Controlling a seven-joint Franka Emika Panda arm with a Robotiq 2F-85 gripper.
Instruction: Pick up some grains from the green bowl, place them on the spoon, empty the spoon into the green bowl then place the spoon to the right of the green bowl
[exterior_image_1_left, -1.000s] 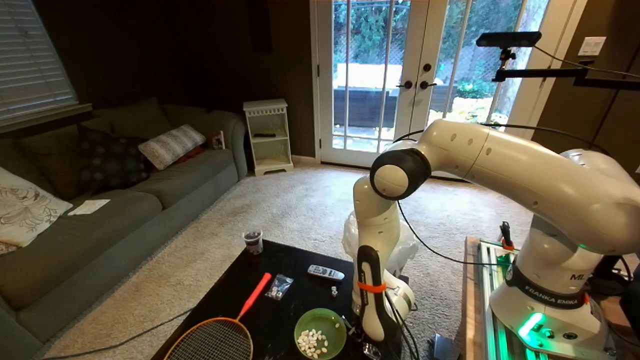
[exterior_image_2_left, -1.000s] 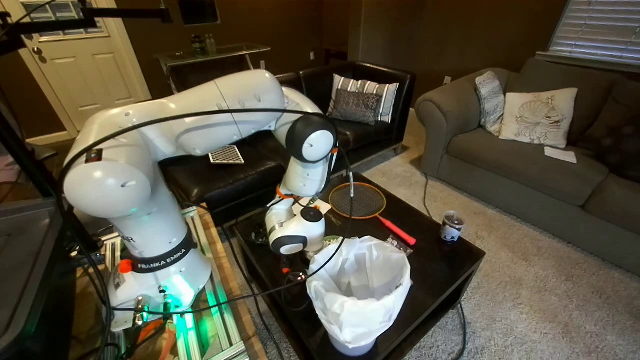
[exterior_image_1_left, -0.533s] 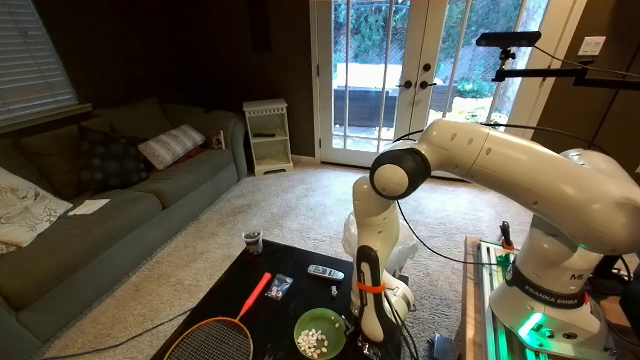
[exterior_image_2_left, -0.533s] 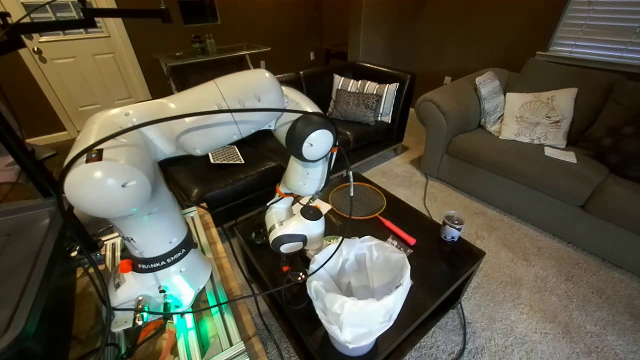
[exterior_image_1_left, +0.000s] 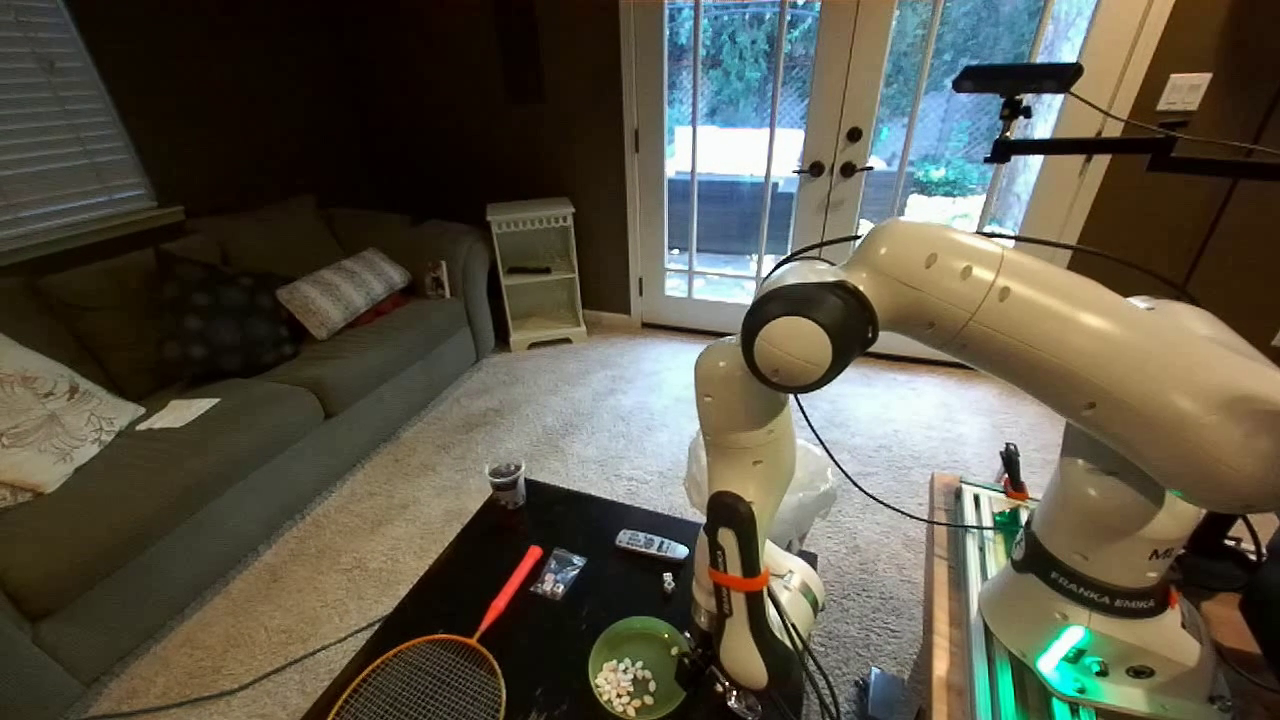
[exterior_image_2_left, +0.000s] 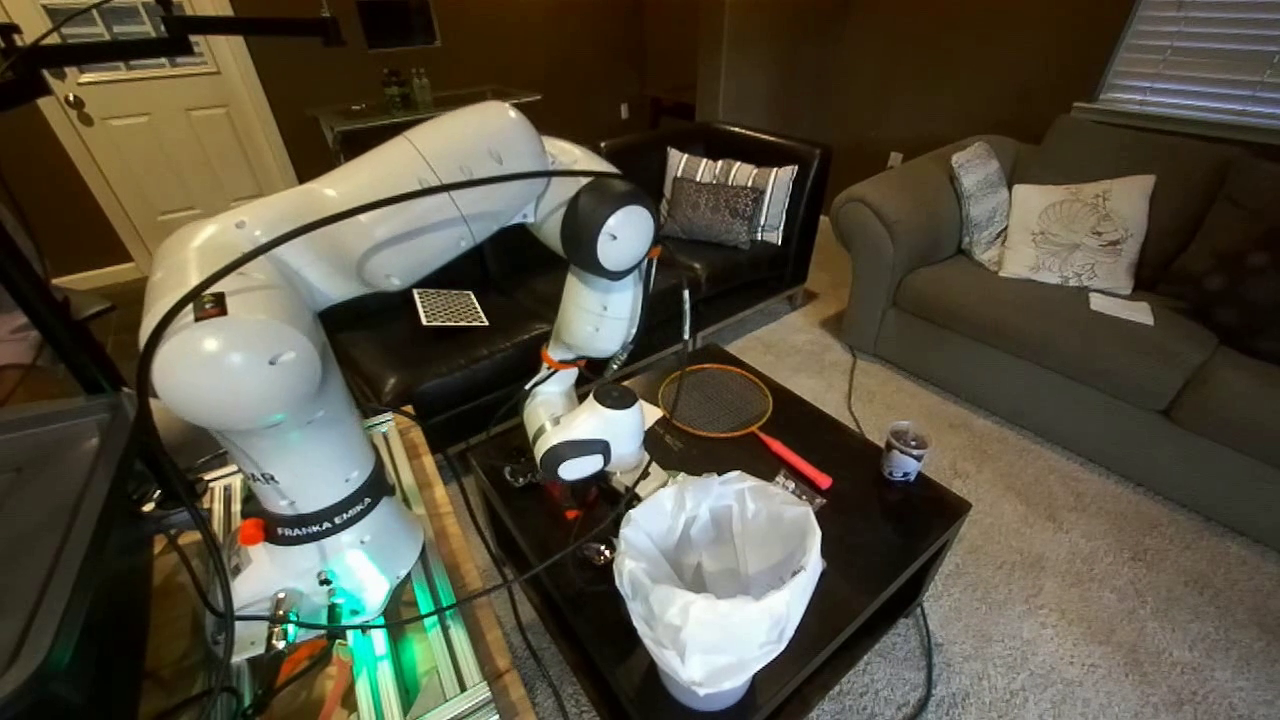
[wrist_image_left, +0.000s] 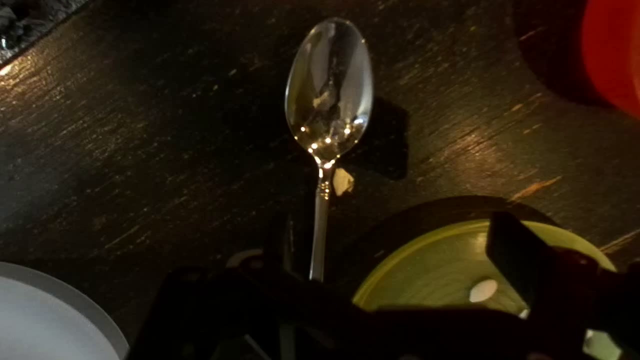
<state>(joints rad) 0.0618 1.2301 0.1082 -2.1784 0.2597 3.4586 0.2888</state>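
Note:
In the wrist view a shiny metal spoon (wrist_image_left: 330, 90) lies on the dark table, its handle running down until dark gripper parts hide it. Beside its neck rests a small pale piece (wrist_image_left: 343, 181). My gripper (wrist_image_left: 390, 237) stands open with its jaws wide apart, the handle between them, close to the left finger (wrist_image_left: 280, 245). The right finger (wrist_image_left: 515, 250) is over the green bowl (wrist_image_left: 425, 265), which shows a whitish grain (wrist_image_left: 483, 290). An exterior view has the heap of grains (exterior_image_1_left: 622, 685) inside the green bowl (exterior_image_1_left: 660, 640) and the spoon (exterior_image_1_left: 742, 700) right of it.
A red object (wrist_image_left: 615, 50) and a white round object (wrist_image_left: 50, 320) are cut off at the wrist view's edges. A racket (exterior_image_1_left: 430, 680), a remote (exterior_image_1_left: 652, 545), a small bag (exterior_image_1_left: 559, 574) and a cup (exterior_image_1_left: 507, 485) share the table. A lined bin (exterior_image_2_left: 715, 590) stands beside it.
The arm has risen, its elbow higher in both exterior views. A dark finger now reaches farther over the green bowl's edge as the jaws have spread. The spoon has stayed in place.

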